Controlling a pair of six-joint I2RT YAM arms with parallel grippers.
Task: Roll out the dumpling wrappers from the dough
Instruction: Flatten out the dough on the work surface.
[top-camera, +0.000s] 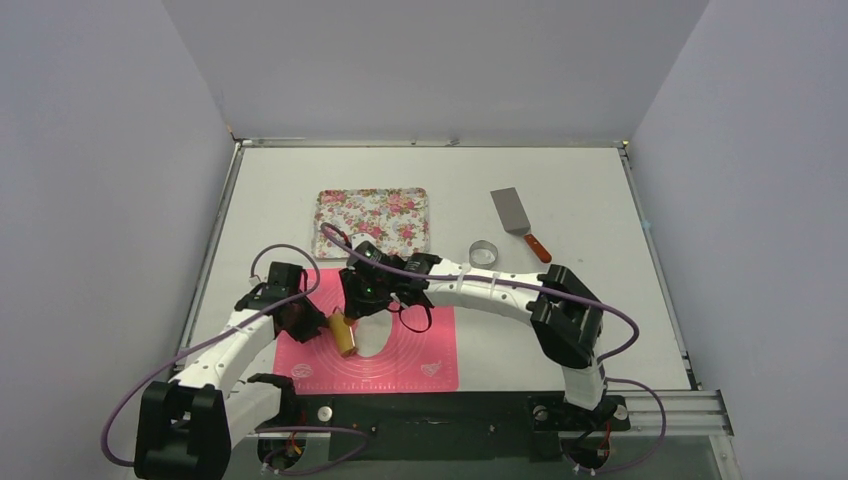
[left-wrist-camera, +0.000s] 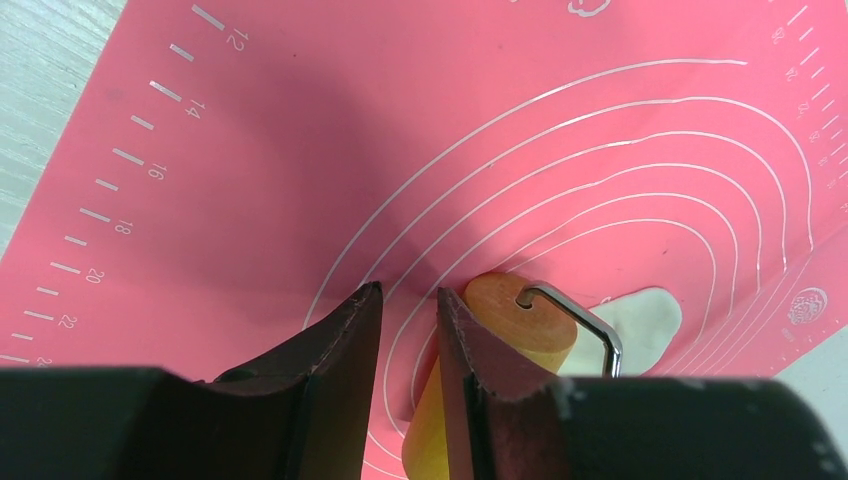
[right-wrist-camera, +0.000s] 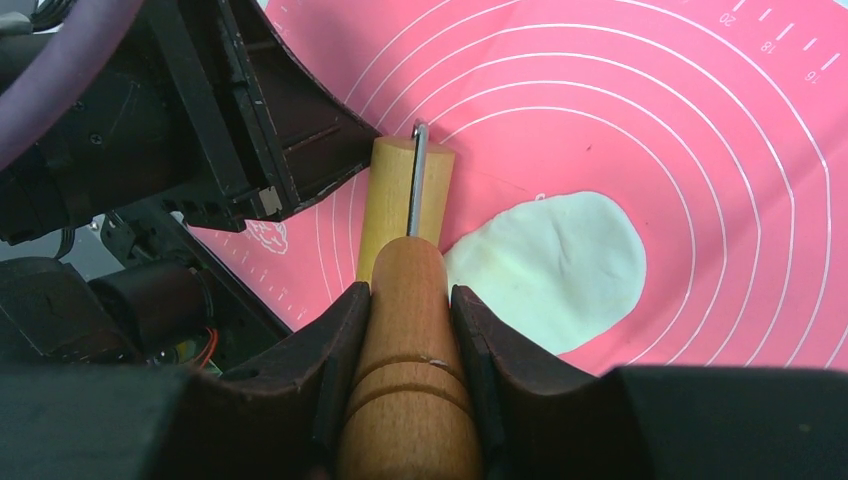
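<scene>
Grey walls closed in a white table (top-camera: 600, 200), where we saw a pink mat (top-camera: 430, 345) at the near edge, with a floral tray (top-camera: 372, 222), a ring cutter (top-camera: 483, 252) and a spatula (top-camera: 512, 212) farther back. Our right gripper (right-wrist-camera: 410, 292) was clamped on the wooden handle of a roller (right-wrist-camera: 392, 200), whose drum lay on the mat at the edge of the dough (right-wrist-camera: 560, 265), a flat white oval near the mat's middle. Our left gripper (left-wrist-camera: 410, 292) hung just beside the drum's end, jaws apart with mat and part of the drum showing between them.
</scene>
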